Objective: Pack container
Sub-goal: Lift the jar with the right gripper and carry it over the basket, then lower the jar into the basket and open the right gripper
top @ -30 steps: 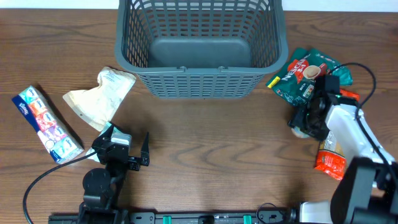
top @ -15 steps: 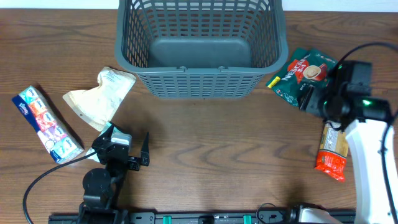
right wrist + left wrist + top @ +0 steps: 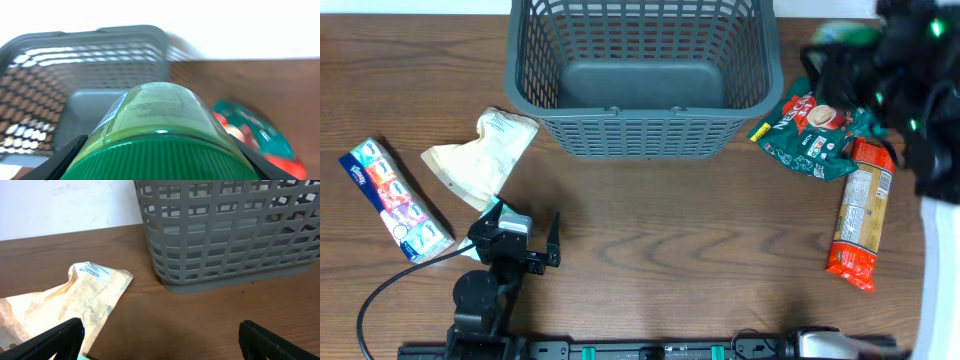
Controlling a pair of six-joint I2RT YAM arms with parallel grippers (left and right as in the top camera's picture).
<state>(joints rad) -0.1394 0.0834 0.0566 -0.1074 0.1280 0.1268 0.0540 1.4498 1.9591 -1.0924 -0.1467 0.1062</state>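
The container (image 3: 640,128) is a large dark grey lattice basket at the back centre of the table, with nothing showing inside it; it also fills the upper right of the left wrist view (image 3: 225,240). My right gripper (image 3: 855,50) is raised and blurred at the basket's right end. In the right wrist view it (image 3: 160,155) is shut on a jar (image 3: 160,110) with a ribbed green lid and pale green label, and the container (image 3: 75,55) lies ahead to the left. My left gripper (image 3: 520,238) rests low at the front left, open and holding nothing (image 3: 160,340).
A beige pouch (image 3: 480,155) lies left of the basket, also in the left wrist view (image 3: 65,300). A colourful tissue pack (image 3: 395,200) lies at the far left. A green coffee pouch (image 3: 810,130) and an orange-ended packet (image 3: 860,215) lie on the right.
My right arm has risen off the table with the jar and moved back toward the basket's right end, uncovering the orange-ended packet. The left arm has not moved.
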